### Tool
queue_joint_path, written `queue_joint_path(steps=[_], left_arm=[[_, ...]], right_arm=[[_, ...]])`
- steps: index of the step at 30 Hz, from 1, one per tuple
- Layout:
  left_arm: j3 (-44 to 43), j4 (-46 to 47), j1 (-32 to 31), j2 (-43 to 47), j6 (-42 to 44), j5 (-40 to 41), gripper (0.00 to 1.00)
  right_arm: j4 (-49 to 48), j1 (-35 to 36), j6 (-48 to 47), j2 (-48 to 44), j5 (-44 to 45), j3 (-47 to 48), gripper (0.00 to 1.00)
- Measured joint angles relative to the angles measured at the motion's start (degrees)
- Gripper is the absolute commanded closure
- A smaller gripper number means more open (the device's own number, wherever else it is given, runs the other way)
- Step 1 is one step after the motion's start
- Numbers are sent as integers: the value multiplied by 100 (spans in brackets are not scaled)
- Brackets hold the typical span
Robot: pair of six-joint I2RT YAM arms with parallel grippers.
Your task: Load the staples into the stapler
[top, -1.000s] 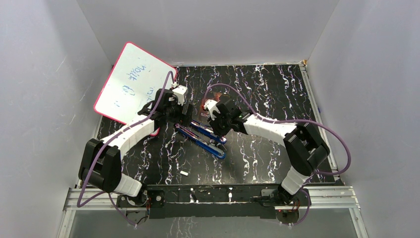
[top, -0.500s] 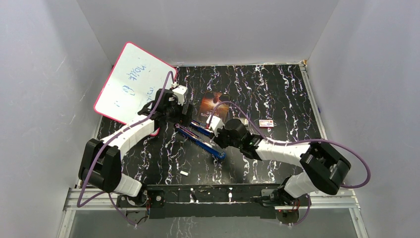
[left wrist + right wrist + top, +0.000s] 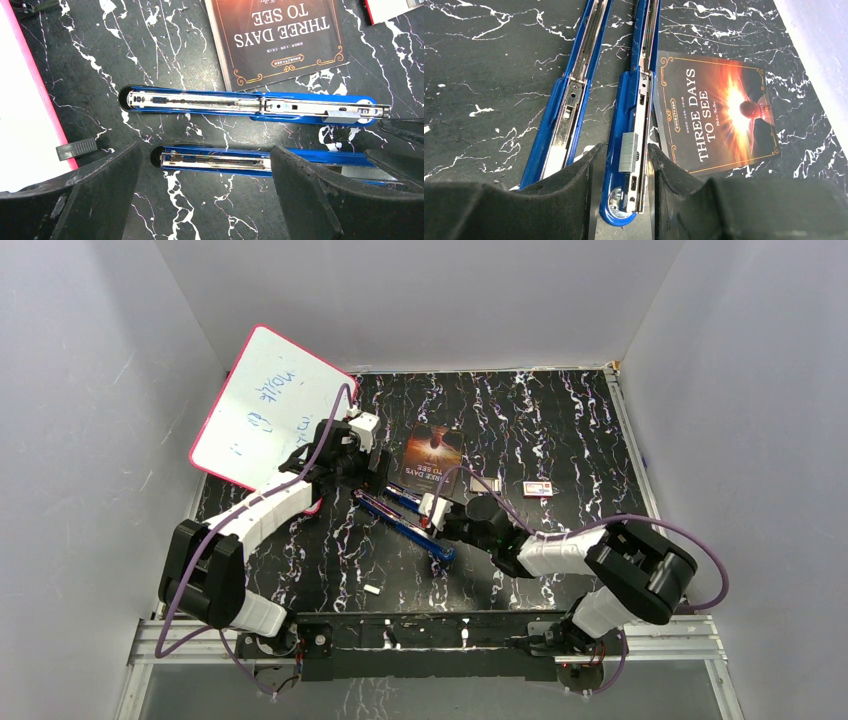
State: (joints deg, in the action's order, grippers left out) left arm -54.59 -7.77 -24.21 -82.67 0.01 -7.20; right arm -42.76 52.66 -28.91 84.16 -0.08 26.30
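Two blue staplers lie opened flat on the black marble table, side by side. A short silvery strip of staples rests on the metal rail of the stapler beside the book, near its front end; it also shows in the left wrist view as staples. My right gripper is open and straddles that end, one finger on each side, not pinching the strip. My left gripper is wide open above the other stapler, holding nothing.
A book titled "Three Days to See" lies right behind the staplers. A pink-edged whiteboard leans at the back left. A small red-and-white box sits to the right, and a small white piece lies near the front.
My right arm swung from over the book to one stapler's front end, uncovering the book and box. Its jaws have widened. The left arm has not moved.
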Motion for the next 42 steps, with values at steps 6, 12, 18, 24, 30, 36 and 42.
queue_joint_path(steps=[6, 12, 18, 24, 30, 36, 42], left_arm=[[0, 0, -15, 0, 0, 35, 2], [0, 0, -20, 0, 0, 42, 2], [0, 0, -20, 0, 2, 44, 2], [0, 0, -31, 0, 2, 46, 2], [0, 0, -31, 0, 2, 59, 2], [0, 0, -33, 0, 2, 63, 2], [0, 0, -39, 0, 2, 66, 2]], right_arm=[[-70, 24, -334, 216, 44, 13, 56], [-20, 24, -546, 402, 212, 35, 56], [31, 24, -656, 474, 313, 140, 56], [120, 24, -778, 608, 315, 245, 56], [280, 33, -885, 717, 354, 321, 56], [339, 39, -986, 835, 476, 385, 57], [369, 68, -1064, 922, 584, 468, 60]])
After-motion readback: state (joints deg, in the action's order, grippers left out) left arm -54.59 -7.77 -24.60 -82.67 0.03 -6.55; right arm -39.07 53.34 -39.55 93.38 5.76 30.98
